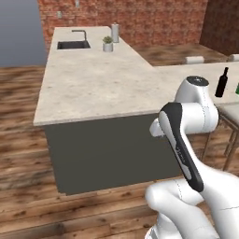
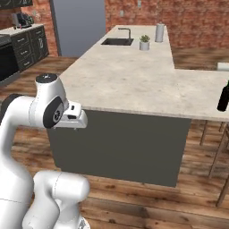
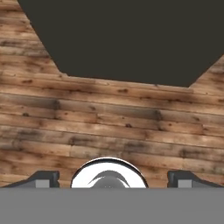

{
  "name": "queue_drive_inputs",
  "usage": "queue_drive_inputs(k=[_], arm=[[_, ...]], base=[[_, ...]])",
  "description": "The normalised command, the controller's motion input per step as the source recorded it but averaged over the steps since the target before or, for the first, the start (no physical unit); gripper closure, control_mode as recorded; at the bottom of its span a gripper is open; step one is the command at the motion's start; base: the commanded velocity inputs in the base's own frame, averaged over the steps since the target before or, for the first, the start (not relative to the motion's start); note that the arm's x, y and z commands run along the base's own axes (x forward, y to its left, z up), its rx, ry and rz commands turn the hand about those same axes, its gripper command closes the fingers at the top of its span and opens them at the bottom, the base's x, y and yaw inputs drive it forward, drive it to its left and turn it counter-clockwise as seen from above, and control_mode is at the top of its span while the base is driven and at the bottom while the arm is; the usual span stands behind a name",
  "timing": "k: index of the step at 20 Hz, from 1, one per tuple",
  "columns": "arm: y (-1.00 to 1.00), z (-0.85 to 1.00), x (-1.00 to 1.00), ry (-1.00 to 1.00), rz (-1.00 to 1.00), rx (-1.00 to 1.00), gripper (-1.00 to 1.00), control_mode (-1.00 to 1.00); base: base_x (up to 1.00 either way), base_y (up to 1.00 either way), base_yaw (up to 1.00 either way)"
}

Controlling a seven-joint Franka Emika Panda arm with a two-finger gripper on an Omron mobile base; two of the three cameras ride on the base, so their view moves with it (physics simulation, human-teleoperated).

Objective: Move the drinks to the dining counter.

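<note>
Two drinks are in sight from my remote station: the tall black wine bottle (image 1: 222, 82) stands upright on the desk (image 1: 107, 86), on the wing that branches off toward the pale stools (image 1: 194, 59), well apart from the sink (image 1: 73, 45) at the far end. The other, a green bottle, is partly in view just to its right. Near the sink stand a small potted plant (image 1: 108, 44) and a grey canister (image 1: 115, 32), neither of them my business. The arm is folded up in front of the desk's dark cabinet face (image 1: 112, 151), and the gripper (image 3: 112, 179) points down at the plank floor (image 3: 109, 118) with its fingers (image 3: 43, 178) spread wide and nothing between them, touching nothing. I judge the job barely begun: the bottles stand well beyond the arm as it is now folded, and the base drives left, away from that wing, first. The risks I see lie there. Swinging the arm up too close to the desk could knock its edge, and a tall, narrow bottle will tip if the open fingers clip its neck or shoulder rather than closing squarely round the body; the stools tucked beside that wing also crowd the base's path.
</note>
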Motion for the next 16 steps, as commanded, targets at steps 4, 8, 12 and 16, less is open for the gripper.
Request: queue_drive_inputs(k=[4, 8, 12, 16], arm=[[0.00, 0.00, 0.00, 0.00, 0.00, 0.00, -1.00, 1.00], [0.00, 0.00, 0.00, 0.00, 0.00, 0.00, -1.00, 1.00], [0.00, 0.00, 0.00, 0.00, 0.00, 0.00, -1.00, 1.00], [0.00, 0.00, 0.00, 0.00, 0.00, 0.00, -1.00, 1.00]], base=[[0.25, 1.00, 0.00], [0.37, 1.00, 0.00], [0.44, 1.00, 0.00], [0.51, 1.00, 0.00]])
